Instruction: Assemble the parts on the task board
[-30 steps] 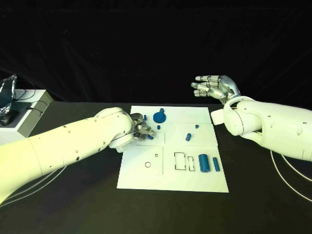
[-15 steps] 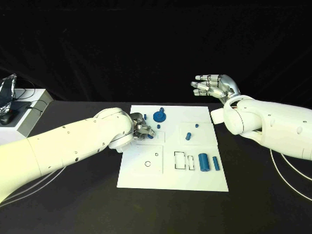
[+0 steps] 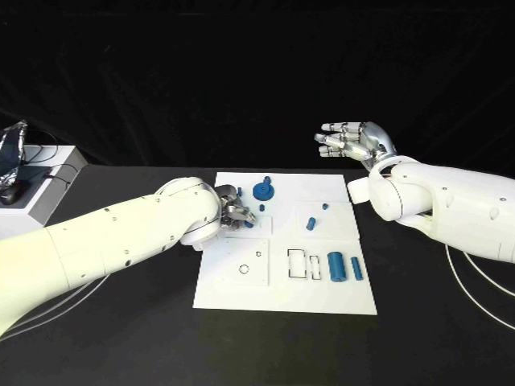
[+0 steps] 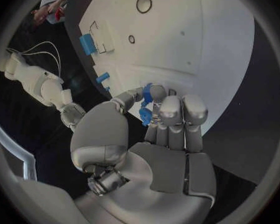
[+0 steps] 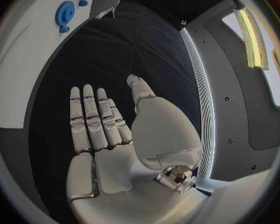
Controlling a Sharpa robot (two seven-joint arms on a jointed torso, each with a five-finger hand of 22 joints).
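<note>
Left hand (image 3: pixel 236 214) low over the left half of the task board (image 3: pixel 284 297), fingers curled in and pinching a small blue part (image 4: pixel 145 115) at the fingertips; a second blue piece (image 4: pixel 146 92) just beyond those fingertips, contact not clear. Grip kept at the tips, probably so the part can be steered down into a seat on the board instead of being buried in the palm.

Right hand (image 3: pixel 352 142) raised beyond the board's far right corner, released, fingers spread, holding nothing; probably parked there to leave the board free for the other arm.

Remaining parts spread across the board: a blue gear (image 3: pixel 263 192) near the far edge, a short blue peg (image 3: pixel 311 224) toward the middle, two blue cylinders (image 3: pixel 338 268) lying side by side near the right edge, beside a rectangular outline. A round hole (image 3: pixel 244 271) in the near left square, unfilled. Assembly judged early, with most pieces loose.

Open black counter (image 3: pixel 118 338) on the near side and to both sides of the board. Left forearm lying across the board's left edge, so room for retreat mainly back toward the left. A white box (image 3: pixel 39 193) at the counter's far left, well apart from the work.
</note>
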